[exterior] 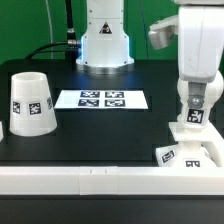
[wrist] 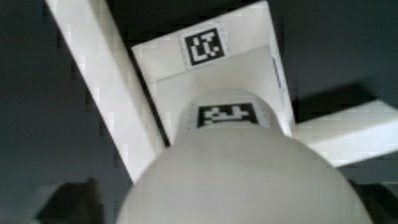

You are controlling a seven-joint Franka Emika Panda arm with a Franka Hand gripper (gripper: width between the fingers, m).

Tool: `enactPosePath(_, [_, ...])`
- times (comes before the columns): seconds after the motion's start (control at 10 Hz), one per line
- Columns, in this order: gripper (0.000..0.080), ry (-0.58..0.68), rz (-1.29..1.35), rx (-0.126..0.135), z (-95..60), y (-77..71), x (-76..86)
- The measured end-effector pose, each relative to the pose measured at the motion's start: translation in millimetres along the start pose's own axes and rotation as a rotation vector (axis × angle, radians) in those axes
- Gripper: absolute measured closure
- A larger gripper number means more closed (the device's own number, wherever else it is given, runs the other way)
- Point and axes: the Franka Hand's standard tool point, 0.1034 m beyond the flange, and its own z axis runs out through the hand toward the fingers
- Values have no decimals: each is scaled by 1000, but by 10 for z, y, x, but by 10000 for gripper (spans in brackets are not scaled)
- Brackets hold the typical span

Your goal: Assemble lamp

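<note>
The gripper (exterior: 196, 108) is open around the bulb (exterior: 195, 118), directly above the base (exterior: 200, 152). The shade (exterior: 30, 102) stands at nine o'clock from the marker board (exterior: 100, 99).

the black table (exterior: 110, 135) carries the shade (exterior: 30, 100) at the exterior view's left and the marker board (exterior: 102, 99) mid-table. the square base (exterior: 205, 153) lies at the right, beside the white rail (exterior: 90, 180).

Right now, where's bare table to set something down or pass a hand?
Free: the black table strip between marker board and front rail, bordered by the shade and the base. Narrower patch between board and arm pedestal. Crowded: exterior view's right, gripper around bulb over base.
</note>
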Motion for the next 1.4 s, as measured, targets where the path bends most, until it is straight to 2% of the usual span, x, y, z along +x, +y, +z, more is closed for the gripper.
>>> enactPosePath(0.5, [225,-3,86,8,2,12,-55])
enactPosePath(0.7, [223,1,286,1,3,16,-38])
enactPosePath(0.9, [223,5,522,6,3,15,-39])
enactPosePath(1.4, [223,5,840,6,2,16,-38])
